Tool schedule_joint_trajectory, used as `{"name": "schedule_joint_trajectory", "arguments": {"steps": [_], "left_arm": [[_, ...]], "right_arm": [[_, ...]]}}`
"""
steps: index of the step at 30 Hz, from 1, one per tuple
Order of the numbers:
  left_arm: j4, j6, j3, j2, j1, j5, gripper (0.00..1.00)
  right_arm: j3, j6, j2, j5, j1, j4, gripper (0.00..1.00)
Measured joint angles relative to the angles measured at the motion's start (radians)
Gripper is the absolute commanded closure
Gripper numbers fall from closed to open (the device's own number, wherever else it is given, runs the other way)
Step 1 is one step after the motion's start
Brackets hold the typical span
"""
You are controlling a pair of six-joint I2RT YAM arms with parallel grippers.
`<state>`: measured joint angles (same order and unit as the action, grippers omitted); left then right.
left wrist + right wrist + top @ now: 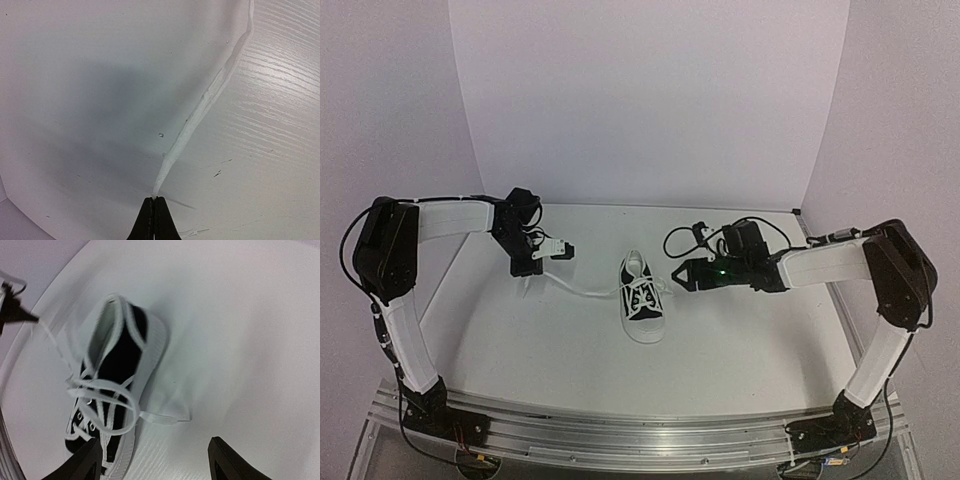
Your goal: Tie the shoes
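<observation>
The small black sneaker (642, 300) with white toe cap and sole lies mid-table, toe toward the near edge. My left gripper (567, 250) is left of it, shut on the end of one white lace (588, 290) stretched from the shoe. In the left wrist view the shut gripper (154, 199) pinches the lace (200, 110). My right gripper (678, 278) hovers just right of the shoe, open and empty. In the right wrist view the gripper (156, 450) faces the shoe (150, 347). The other lace end (165, 416) lies loose on the table. A slack loop (107, 402) crosses the tongue.
The white table (740, 350) is enclosed by a white backdrop (640, 100) at the back and sides. Black cables (682, 238) loop near the right wrist. A metal rail (640, 440) carries both arm bases at the near edge.
</observation>
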<state>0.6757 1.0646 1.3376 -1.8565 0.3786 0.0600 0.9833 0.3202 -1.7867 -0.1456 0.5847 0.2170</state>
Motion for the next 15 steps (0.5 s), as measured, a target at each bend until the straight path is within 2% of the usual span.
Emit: {"name": "schedule_joint_trajectory", "arguments": {"steps": [2,6,11,15], "left_arm": [[0.0,0.001,0.0,0.0,0.0,0.0,1.0],[-0.001,0.001,0.0,0.0,0.001,0.0,1.0],[-0.002,0.001,0.0,0.0,0.007,-0.001,1.0],[-0.002,0.0,0.0,0.002,0.015,0.0,1.0]], "right_arm": [[-0.007,-0.288,0.02,-0.063,0.007,-0.002,0.25],[0.006,-0.673,-0.012,-0.156,-0.008,-0.012,0.27],[0.068,-0.915,-0.145,-0.248,-0.033,-0.023,0.29],[0.094,-1.007,-0.222,-0.299,-0.038,-0.039,0.3]]}}
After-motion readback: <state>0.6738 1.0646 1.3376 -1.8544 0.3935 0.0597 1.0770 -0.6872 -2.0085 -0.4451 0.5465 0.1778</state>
